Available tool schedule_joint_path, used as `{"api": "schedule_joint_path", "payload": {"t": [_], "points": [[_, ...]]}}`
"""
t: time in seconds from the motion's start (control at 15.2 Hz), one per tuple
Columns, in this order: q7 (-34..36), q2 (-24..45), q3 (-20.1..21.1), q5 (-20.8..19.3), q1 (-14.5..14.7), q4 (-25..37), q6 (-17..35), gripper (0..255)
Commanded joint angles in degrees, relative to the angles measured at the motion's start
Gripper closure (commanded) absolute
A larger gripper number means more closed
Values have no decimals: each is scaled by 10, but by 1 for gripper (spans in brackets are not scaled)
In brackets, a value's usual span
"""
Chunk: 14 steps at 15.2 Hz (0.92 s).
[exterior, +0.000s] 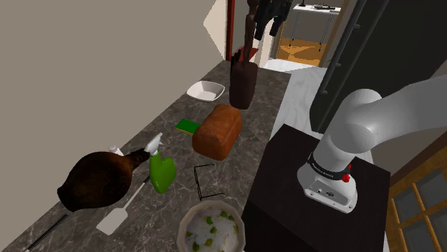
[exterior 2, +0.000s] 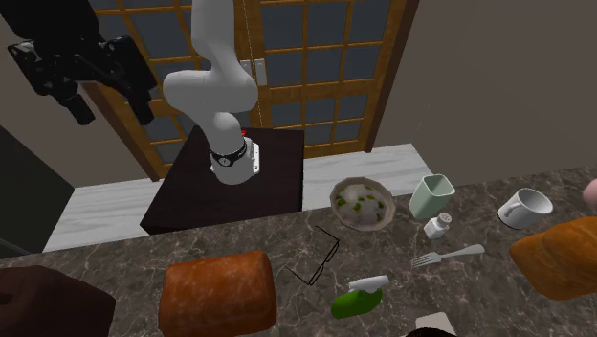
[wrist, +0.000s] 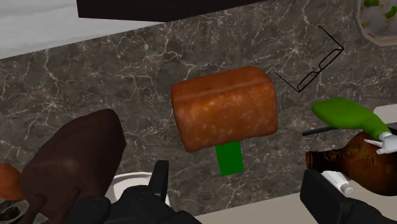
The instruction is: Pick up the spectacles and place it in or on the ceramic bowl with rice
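gripper (wrist: 245, 189): fingers apart, empty, above the bread loaf (wrist: 224, 107)
spectacles (wrist: 320, 63): on counter, between loaf and bowl (exterior: 186, 220)
bowl: near stand (exterior: 286, 179)

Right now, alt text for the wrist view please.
The open pincer hangs over a dark marbled counter, with a brown loaf lying ahead of it. Thin black spectacles lie past the loaf, between it and the bowl of rice; a green spray bottle lies beside them.

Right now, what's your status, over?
Both fingers open, empty, above the bread. The glasses lie untouched on the counter beside the rice bowl. Nothing between them.
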Motion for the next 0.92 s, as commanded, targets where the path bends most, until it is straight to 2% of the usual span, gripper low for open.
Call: {"api": "schedule_joint_path", "payload": {"t": [0.0,0.46,0.86], "points": [[0,0,0,0,0,0,0,0],[102,-37,71,47,2,-126,85,0],[191,-35,142,99,15,-207,168,0]]}}
